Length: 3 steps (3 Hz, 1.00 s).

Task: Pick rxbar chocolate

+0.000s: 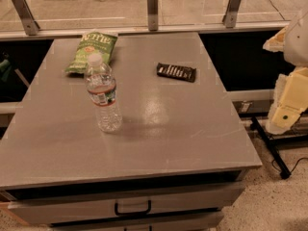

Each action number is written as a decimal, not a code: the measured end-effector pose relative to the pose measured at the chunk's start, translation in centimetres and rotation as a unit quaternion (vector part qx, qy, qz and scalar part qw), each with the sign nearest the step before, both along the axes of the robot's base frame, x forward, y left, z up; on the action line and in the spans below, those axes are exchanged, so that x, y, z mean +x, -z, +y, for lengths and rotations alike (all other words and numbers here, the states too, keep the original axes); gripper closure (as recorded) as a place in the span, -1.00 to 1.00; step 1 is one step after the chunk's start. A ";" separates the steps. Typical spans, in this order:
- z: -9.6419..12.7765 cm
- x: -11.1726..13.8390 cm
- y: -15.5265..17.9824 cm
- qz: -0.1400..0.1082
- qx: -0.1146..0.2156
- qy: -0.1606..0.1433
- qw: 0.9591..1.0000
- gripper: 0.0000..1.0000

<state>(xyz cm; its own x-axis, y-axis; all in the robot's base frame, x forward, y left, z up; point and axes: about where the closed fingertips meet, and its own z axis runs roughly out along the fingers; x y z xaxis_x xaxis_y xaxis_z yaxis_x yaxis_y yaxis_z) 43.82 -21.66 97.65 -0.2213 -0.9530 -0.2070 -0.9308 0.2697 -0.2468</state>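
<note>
Rxbar chocolate: the rxbar chocolate (176, 72) lies flat on the desk (159, 143), toward the far right corner and a little in from the right edge, lettering up, its long side roughly along the far edge.
Why that suits a pick: it lies apart from everything else with bare top all round, so a grasp from above across its short width looks the natural approach.
End effector: the end effector (290, 100) hangs off the desk, beyond the right edge, well apart from the bar. It is fully open, and it is not grasping the bar.
Water bottle: the water bottle (102, 93) stands upright nearer the left edge, clear of a reach from the right.
Green chip bag: the green chip bag (93, 50) lies near the far left corner, just behind the bottle.
Stage: the reach seems not yet begun.
Risk: a thin wrapper on a smooth top may slide under contact.
</note>
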 end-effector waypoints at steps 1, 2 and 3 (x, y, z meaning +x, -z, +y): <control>0.0 0.0 0.0 0.000 0.000 0.000 1.000 -1.00; 1.1 1.0 0.1 -0.010 0.012 -0.014 1.000 -1.00; 3.6 3.7 1.7 -0.025 0.043 -0.038 0.998 -1.00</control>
<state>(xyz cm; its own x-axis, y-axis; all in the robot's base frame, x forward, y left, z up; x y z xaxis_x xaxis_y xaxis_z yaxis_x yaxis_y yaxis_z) 47.49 -18.05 96.00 -0.1365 -0.9447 -0.2982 -0.9362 0.2214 -0.2729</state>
